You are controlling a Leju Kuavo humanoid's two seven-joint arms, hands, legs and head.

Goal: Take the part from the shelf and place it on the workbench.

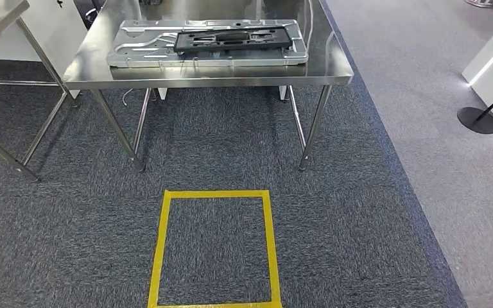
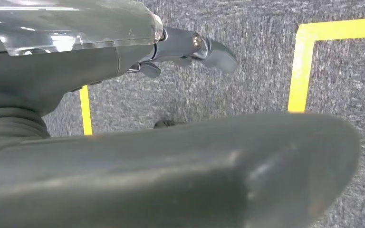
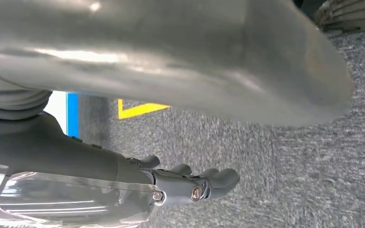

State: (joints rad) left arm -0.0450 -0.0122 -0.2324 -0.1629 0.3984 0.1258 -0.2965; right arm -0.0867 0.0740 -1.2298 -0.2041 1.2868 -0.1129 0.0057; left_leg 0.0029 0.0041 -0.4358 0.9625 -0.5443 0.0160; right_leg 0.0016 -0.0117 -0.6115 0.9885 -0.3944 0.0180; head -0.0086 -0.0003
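My left hand (image 2: pixel 190 50) and right hand (image 3: pixel 195 183) hang at my sides over the carpet, fingers loosely curled, holding nothing. The black plastic part (image 1: pixel 231 38) lies on a grey metal panel (image 1: pixel 135 51) on the steel bench (image 1: pixel 205 74) ahead. I judge my job is taking the part from the shelf and placing it on the workbench, arms clear of the bench edge.

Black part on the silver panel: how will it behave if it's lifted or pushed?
The black part looks like moulded plastic, ribbed and cut out: probably light and fairly stiff. It is long and thin, so may flex when lifted by one end. It rests on a smooth silver panel, so a push would likely slide it.
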